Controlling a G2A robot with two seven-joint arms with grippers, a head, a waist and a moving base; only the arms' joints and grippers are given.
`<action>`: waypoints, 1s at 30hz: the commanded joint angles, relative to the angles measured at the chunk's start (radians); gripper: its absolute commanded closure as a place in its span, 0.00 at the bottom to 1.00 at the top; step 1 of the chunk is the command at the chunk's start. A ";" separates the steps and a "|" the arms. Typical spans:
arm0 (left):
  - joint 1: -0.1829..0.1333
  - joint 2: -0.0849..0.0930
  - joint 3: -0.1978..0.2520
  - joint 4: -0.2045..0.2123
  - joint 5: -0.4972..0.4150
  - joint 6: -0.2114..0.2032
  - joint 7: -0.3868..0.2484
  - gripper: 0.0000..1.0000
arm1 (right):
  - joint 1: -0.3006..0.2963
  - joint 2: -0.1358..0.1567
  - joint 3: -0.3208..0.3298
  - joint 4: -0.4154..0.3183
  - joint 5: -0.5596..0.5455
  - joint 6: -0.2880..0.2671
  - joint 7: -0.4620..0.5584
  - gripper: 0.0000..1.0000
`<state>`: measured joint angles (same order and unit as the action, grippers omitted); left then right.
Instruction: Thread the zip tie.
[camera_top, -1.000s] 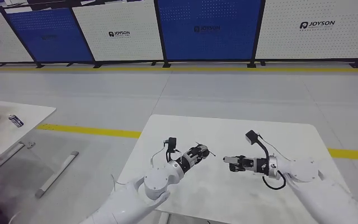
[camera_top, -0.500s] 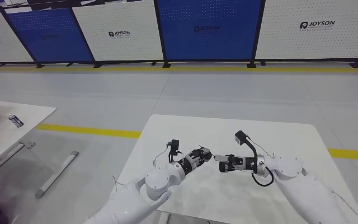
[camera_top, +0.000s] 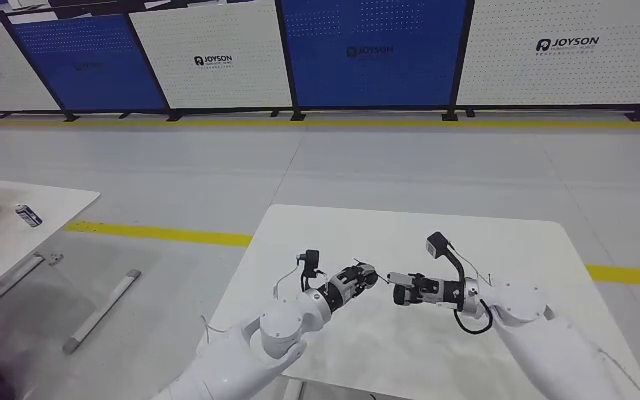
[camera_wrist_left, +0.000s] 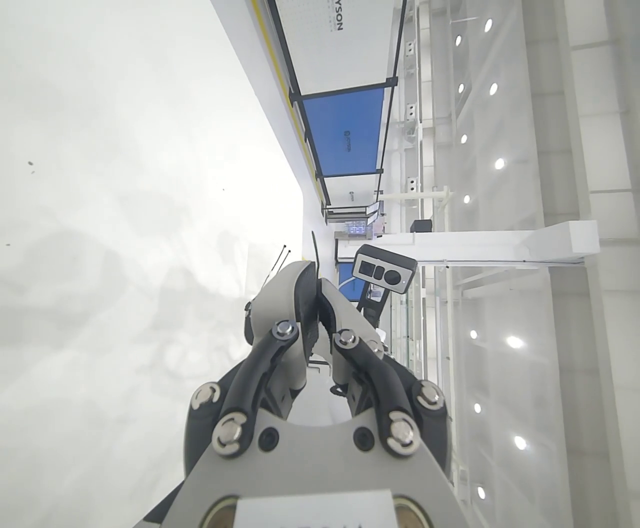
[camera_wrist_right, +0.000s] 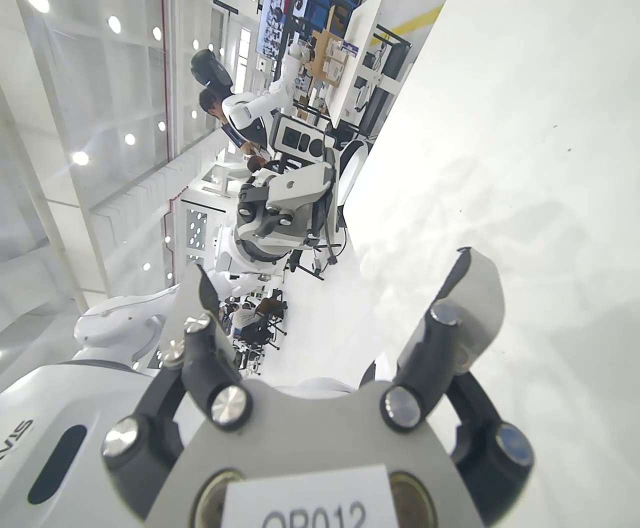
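Observation:
My left gripper (camera_top: 364, 272) (camera_wrist_left: 314, 280) hangs over the middle of the white table (camera_top: 420, 230), shut on a thin black zip tie (camera_wrist_left: 314, 248) (camera_top: 357, 263). A short strip of the tie sticks out past the fingertips, and two thin ends (camera_wrist_left: 280, 260) show beside them. My right gripper (camera_top: 392, 279) (camera_wrist_right: 335, 285) faces it from close by at about the same height, open and holding nothing. In the right wrist view the left gripper (camera_wrist_right: 280, 210) lies straight ahead, with the black tie (camera_wrist_right: 326, 235) hanging at its side.
The table's far edge (camera_top: 400, 210) borders an open floor with a yellow line (camera_top: 150, 233). A second white table (camera_top: 40, 215) with a small can (camera_top: 28, 215) stands at the left. Blue and white panels (camera_top: 370, 50) line the back.
The right gripper has moved left, closing most of the gap to the left gripper, then eased back slightly. The left gripper has shifted only a little, the tie still in it.

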<state>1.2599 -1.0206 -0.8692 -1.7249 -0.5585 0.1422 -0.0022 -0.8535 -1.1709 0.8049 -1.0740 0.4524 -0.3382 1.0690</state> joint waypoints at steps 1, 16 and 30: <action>0.004 -0.002 -0.002 0.000 0.001 0.001 -0.009 1.00 | -0.001 -0.001 0.002 0.000 -0.002 0.006 0.003 0.50; 0.033 -0.010 -0.029 -0.019 0.042 -0.001 -0.043 1.00 | 0.009 -0.019 0.004 0.028 -0.004 0.015 0.020 0.53; 0.039 -0.025 -0.043 -0.014 0.061 0.010 -0.036 1.00 | 0.006 -0.026 0.021 0.031 -0.007 0.014 0.041 0.75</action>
<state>1.2979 -1.0451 -0.9104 -1.7390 -0.4985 0.1517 -0.0399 -0.8474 -1.1960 0.8249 -1.0434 0.4451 -0.3256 1.1092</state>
